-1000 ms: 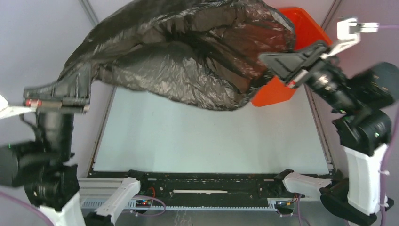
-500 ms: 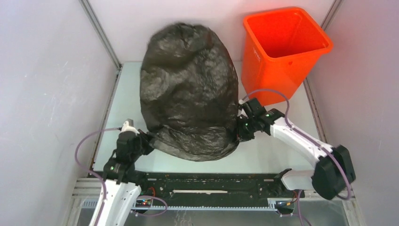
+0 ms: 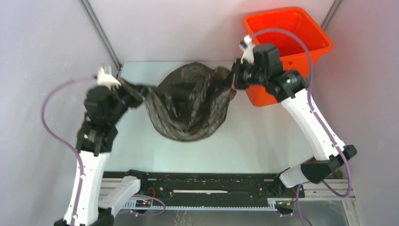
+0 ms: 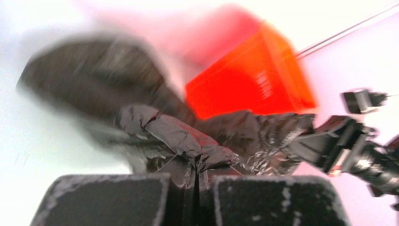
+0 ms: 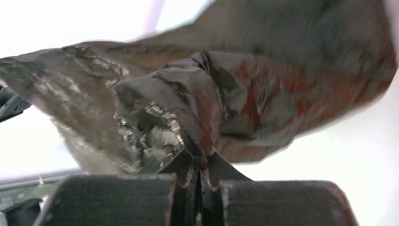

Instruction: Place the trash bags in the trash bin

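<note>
The black crinkled trash bag [image 3: 190, 103] hangs in the air between my two grippers, above the middle of the table. My left gripper [image 3: 141, 94] is shut on the bag's left edge; the left wrist view shows the plastic [image 4: 188, 141] pinched between the jaws. My right gripper [image 3: 234, 75] is shut on the bag's right edge, close to the bin's left wall; the right wrist view shows the plastic [image 5: 188, 113] pinched too. The orange trash bin [image 3: 308, 44] stands upright at the back right, and also shows in the left wrist view [image 4: 249, 80].
Pale table surface [image 3: 263, 136] lies under the bag. Grey enclosure walls stand at left and right, with a metal post [image 3: 101, 35] at the back left. A black rail [image 3: 207, 181] runs along the near edge.
Both arms have lifted from low on the table and spread apart. The bag, which stood puffed up and tall, now hangs smaller and stretched between the grippers, closer to the bin.
</note>
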Robot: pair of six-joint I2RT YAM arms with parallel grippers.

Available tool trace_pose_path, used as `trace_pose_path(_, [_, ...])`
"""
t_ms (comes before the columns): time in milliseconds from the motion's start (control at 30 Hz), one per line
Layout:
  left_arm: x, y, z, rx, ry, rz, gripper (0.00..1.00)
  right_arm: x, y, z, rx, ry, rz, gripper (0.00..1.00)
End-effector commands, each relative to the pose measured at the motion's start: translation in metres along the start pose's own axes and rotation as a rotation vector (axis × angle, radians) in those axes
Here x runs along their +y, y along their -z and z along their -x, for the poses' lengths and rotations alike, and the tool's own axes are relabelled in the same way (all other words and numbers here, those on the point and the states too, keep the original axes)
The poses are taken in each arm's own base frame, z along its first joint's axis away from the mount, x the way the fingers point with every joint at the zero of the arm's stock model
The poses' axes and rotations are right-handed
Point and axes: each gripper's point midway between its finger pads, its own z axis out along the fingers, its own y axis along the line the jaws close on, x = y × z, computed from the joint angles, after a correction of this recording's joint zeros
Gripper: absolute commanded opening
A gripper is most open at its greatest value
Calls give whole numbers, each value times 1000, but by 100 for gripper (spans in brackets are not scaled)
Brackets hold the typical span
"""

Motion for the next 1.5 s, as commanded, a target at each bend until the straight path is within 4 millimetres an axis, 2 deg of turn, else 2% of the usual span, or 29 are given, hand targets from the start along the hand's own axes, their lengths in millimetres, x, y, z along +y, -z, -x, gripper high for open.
trace_pose_path(0, [-112,41,98,-223,-165,-255,0,47,64,67,-149,85,65,0])
trace_pose_path(33, [-130,57,114,-271,-179,-291,0,55,76,76,-183,103,75,0])
trace_pose_path(100, [-134,67,123,-314,-188,-290,0,63,94,84,-226,121,84,0])
trace_pose_path(167, [-112,65,117,-327,-173,-222,0,56,95,74,-219,114,71,0])
trace_pose_path(200, [-95,65,108,-325,-159,-175,0,40,82,57,-171,91,42,0])
trace_pose_path(233, [-74,62,96,-302,-134,-116,0,32,83,44,-160,74,35,0])
trace_pose_path(267, [-50,57,83,-284,-108,-42,0,19,75,27,-124,43,18,0])
trace_pose_path(333, [-18,55,56,-230,-89,28,0,-3,67,-2,-68,-17,-5,0])
trace_pose_path(367, [-9,57,45,-213,-77,41,0,-11,67,-14,-50,-32,-20,0])
trace_pose_path(433, [-7,66,36,-210,-66,12,0,-20,72,-29,-32,-37,-48,0])
trace_pose_path(500, [-24,72,33,-201,-63,-80,0,-18,78,-32,-34,-21,-38,0])
trace_pose_path(600, [-61,73,37,-167,-52,-230,0,4,81,-23,-36,-3,56,0])
trace_pose_path(733, [-116,72,55,-132,-40,-422,0,37,77,-5,-34,-9,195,0])
trace_pose_path(867, [-153,87,76,-166,-27,-542,0,51,74,3,-38,-10,230,0])
trace_pose_path(1000, [-165,87,78,-136,34,-585,0,70,78,4,-44,-34,309,0])
trace_pose_path(1133, [-162,73,64,-72,86,-588,0,101,77,1,-31,-65,404,0])
trace_pose_path(1300, [-180,53,31,63,122,-614,0,139,66,-10,28,-130,540,0])
trace_pose_path(1467, [-194,36,-2,159,128,-616,0,151,56,-17,76,-136,556,0])
